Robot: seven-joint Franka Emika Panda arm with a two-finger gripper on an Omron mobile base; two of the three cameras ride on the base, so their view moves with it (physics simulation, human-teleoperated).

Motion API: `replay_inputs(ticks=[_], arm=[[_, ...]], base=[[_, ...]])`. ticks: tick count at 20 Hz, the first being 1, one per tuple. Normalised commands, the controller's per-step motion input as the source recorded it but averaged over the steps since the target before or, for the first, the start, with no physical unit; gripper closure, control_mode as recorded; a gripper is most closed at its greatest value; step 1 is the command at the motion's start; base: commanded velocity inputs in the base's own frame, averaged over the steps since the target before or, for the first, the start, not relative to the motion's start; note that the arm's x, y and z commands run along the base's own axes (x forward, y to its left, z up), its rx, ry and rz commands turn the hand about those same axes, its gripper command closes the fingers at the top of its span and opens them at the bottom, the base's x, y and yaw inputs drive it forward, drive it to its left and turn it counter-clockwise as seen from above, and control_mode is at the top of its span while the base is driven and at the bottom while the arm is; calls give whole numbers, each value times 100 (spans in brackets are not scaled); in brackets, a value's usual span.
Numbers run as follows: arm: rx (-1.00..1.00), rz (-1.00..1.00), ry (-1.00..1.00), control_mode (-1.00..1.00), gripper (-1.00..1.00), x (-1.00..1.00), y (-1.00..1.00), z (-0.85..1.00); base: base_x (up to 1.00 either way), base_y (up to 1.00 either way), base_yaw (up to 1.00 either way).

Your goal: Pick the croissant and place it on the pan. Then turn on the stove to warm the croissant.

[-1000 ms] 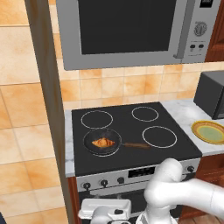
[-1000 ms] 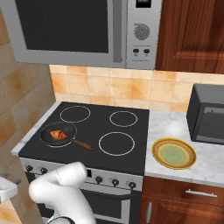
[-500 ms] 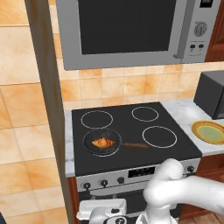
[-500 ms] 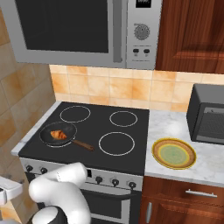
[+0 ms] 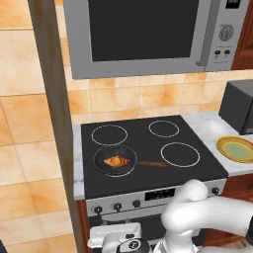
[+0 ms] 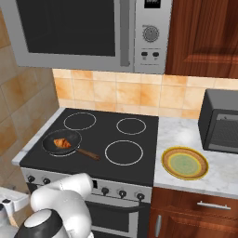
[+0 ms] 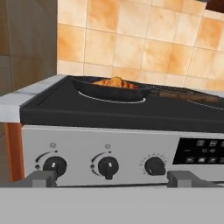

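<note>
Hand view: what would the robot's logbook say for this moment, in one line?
croissant: in pan on front-left burner | gripper: open, level with stove knobs, touching none | stage: knob turn pending

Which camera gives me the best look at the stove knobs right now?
The hand view: the knobs face the camera, large, with their dial marks readable. The left base view shows them small, partly behind the arm; the right base view shows them small and steeply from above.

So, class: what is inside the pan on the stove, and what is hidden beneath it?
The croissant lies inside the pan. The pan sits over the front-left burner of the stove, covering most of its ring.
</note>
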Motion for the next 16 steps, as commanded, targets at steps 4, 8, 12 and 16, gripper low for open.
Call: replay_inputs(ticks=[4,8,12,16], arm=[[1,0,-5,-100,-100,16,8,-8],[0,0,-11,-100,-100,4,21,-10],[0,0,-10,-100,-100,6,23,-10],[0,0,-8,-100,-100,11,12,-13]], base=[[0,0,0],[0,0,0],[0,0,0],[0,0,0]])
